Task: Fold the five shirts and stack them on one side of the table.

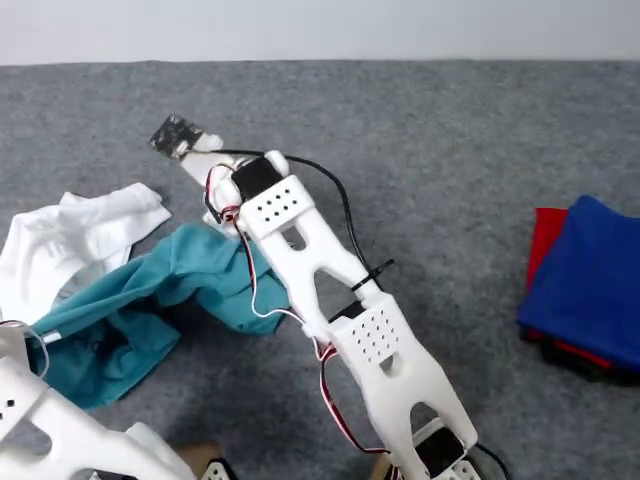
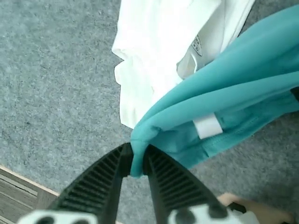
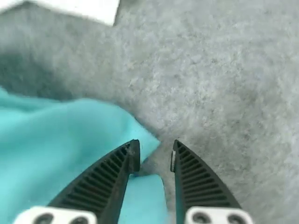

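Table [image 1: 450, 150] from the high view: teal shirt [image 1: 150, 300] crumpled at left, white shirt [image 1: 70, 240] touching its far-left side, blue shirt [image 1: 585, 280] folded atop red shirt [image 1: 548, 240] at right edge. Left wrist view: left gripper [image 2: 137, 161] clamped tight on teal shirt's folded edge. Right wrist view: right gripper [image 3: 154, 156] parted slightly, straddling teal shirt's edge, nothing clamped.

- Soft, bright, even light falls from above on the grey felt table cover [image 1: 450, 150].
- A soft dark shadow lies under the crumpled teal shirt [image 1: 200, 265] and under the folded blue shirt [image 1: 585, 280].
- The crumpled white shirt [image 2: 154, 46] glares pale, nearly washed out.
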